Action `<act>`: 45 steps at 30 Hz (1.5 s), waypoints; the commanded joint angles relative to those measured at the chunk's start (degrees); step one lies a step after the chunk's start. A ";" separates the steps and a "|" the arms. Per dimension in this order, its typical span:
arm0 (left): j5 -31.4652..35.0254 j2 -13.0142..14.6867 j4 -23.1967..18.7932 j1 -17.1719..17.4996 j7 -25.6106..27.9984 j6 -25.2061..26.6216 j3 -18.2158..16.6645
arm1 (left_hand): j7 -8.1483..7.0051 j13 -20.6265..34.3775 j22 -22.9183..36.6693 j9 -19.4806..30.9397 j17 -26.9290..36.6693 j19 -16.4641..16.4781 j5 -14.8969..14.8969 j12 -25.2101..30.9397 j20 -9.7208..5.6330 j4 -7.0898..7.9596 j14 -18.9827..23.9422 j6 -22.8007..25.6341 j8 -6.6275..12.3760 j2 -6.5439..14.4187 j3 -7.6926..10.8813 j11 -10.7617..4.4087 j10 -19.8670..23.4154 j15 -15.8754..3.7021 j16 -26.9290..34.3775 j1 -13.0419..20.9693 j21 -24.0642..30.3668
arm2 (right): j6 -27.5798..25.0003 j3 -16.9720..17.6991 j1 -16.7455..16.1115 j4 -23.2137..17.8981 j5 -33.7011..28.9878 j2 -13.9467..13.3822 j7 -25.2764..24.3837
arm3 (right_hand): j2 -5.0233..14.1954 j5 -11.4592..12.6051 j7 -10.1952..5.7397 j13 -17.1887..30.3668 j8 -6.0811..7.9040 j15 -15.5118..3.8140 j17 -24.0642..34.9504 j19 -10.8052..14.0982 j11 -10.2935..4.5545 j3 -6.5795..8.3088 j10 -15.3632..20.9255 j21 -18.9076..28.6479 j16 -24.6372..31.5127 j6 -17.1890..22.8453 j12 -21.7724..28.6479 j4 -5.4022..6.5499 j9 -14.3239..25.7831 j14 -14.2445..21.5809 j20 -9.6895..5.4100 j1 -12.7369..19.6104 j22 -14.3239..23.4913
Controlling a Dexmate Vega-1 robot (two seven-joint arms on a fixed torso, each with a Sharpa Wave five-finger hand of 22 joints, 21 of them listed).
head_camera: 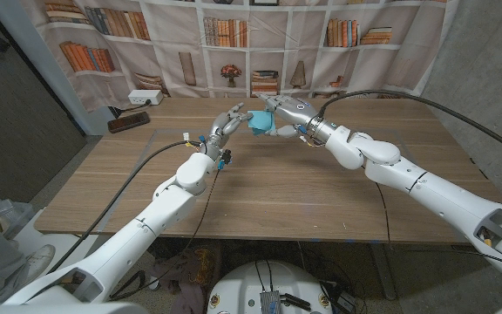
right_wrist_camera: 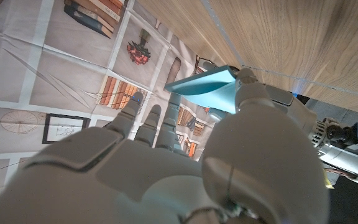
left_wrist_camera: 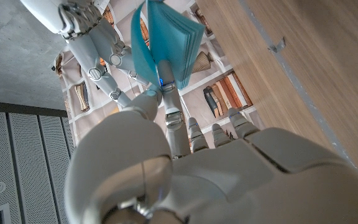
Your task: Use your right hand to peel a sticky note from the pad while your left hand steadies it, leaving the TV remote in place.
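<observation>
A blue sticky note pad (head_camera: 258, 122) hangs above the far middle of the wooden table (head_camera: 268, 196), between my two hands. My right hand pinches the pad (left_wrist_camera: 180, 46) between thumb and a finger. One sheet (left_wrist_camera: 140, 46) bends away from the stack toward my right hand's fingers (left_wrist_camera: 89, 37). My left hand comes in from the other side, and its fingers touch the pad's edge. The dark TV remote (head_camera: 129, 121) lies at the table's far left, well away from both hands.
A white box (head_camera: 143, 98) sits behind the remote at the table's back left corner. A bookshelf-print curtain (head_camera: 260, 44) hangs behind the table. Black cables (head_camera: 408, 98) run along both arms. Bare wood spreads in front of the hands.
</observation>
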 commanded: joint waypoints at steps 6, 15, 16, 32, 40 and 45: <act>0.28 1.50 0.92 -2.18 -4.83 -0.71 1.32 | -2.35 0.14 0.14 1.75 0.63 -1.55 0.97 -0.66 -0.83 1.90 -2.90 -3.27 -0.09 0.35 -0.34 0.70 -2.02 -0.44 -0.12 -0.78 -0.43 | 0.38 0.05 -0.44 -0.74 -0.10 0.39 0.22 | 0.42 0.37 0.23 2.03 -0.15 -0.21 0.13 0.02 -4.72 -0.01 5.18 -0.14 0.10 0.34 0.90 0.05 0.01 -0.16 0.19 -0.21 -0.08; 0.32 0.78 2.63 -3.69 -7.30 -2.51 2.28 | -3.89 0.21 0.17 2.88 0.88 -2.30 1.57 -0.75 -1.44 3.17 -4.24 -3.08 0.77 0.31 -0.90 -1.35 -3.05 -0.48 -0.06 -1.62 -0.57 | 0.07 0.02 -0.54 -0.54 -0.47 0.26 0.56 | 0.45 0.34 0.17 2.08 -0.20 -0.21 0.13 0.03 -4.78 -0.03 5.13 -0.16 0.08 0.35 0.93 0.07 0.02 -0.18 0.16 -0.17 -0.08; 0.22 0.73 2.69 -3.71 -7.52 -2.67 2.33 | -3.93 0.22 0.17 3.04 0.91 -2.33 1.65 -0.76 -1.48 3.30 -4.29 -3.23 0.83 0.31 -0.95 -2.04 -3.20 -0.44 0.00 -1.69 -0.56 | 0.09 0.07 -0.54 -0.44 -0.29 0.22 0.72 | 0.45 0.33 0.18 2.08 -0.21 -0.20 0.13 0.05 -4.77 -0.03 5.17 -0.16 0.09 0.34 0.95 0.07 0.02 -0.16 0.16 -0.16 -0.08; -0.29 0.54 2.51 -3.59 -9.24 -3.00 3.01 | -3.92 0.28 0.17 4.37 1.02 -2.45 2.27 -0.50 -1.71 4.11 -4.87 -5.39 0.88 0.20 -1.23 -0.83 -3.34 -0.70 0.25 -1.99 -0.44 | 0.22 -0.79 0.28 1.60 -0.24 0.84 1.21 | 0.49 0.26 0.07 2.15 -0.27 -0.37 0.13 -0.03 -4.71 -0.06 4.76 -0.21 0.02 0.40 0.88 0.09 0.03 -0.34 0.19 -0.06 -0.08; -0.59 0.37 2.98 -3.80 -9.95 -3.27 3.19 | -4.66 0.29 0.16 4.91 1.04 -2.47 2.45 -0.39 -1.75 4.34 -4.97 -5.34 1.26 0.14 -1.30 -0.17 -3.33 -0.73 0.32 -2.03 -0.40 | -0.87 -1.21 1.29 4.10 -0.02 1.34 1.71 | 0.55 0.23 -0.04 2.19 -0.25 -0.40 0.13 0.02 -4.80 -0.07 4.67 -0.19 0.01 0.54 0.89 0.10 0.03 -0.40 0.12 -0.01 -0.08; -0.73 0.24 3.17 -3.79 -9.99 -3.39 3.16 | -4.69 0.29 0.16 5.10 1.04 -2.47 2.50 -0.38 -1.76 4.43 -4.94 -5.21 1.44 0.13 -1.32 -0.04 -3.43 -0.65 0.37 -2.05 -0.38 | -1.56 -1.53 1.78 5.34 0.01 1.35 1.56 | 0.51 0.21 -0.02 2.21 -0.22 -0.41 0.12 0.05 -4.80 -0.09 4.72 -0.19 0.00 0.71 0.93 0.07 0.03 -0.40 0.15 0.05 -0.08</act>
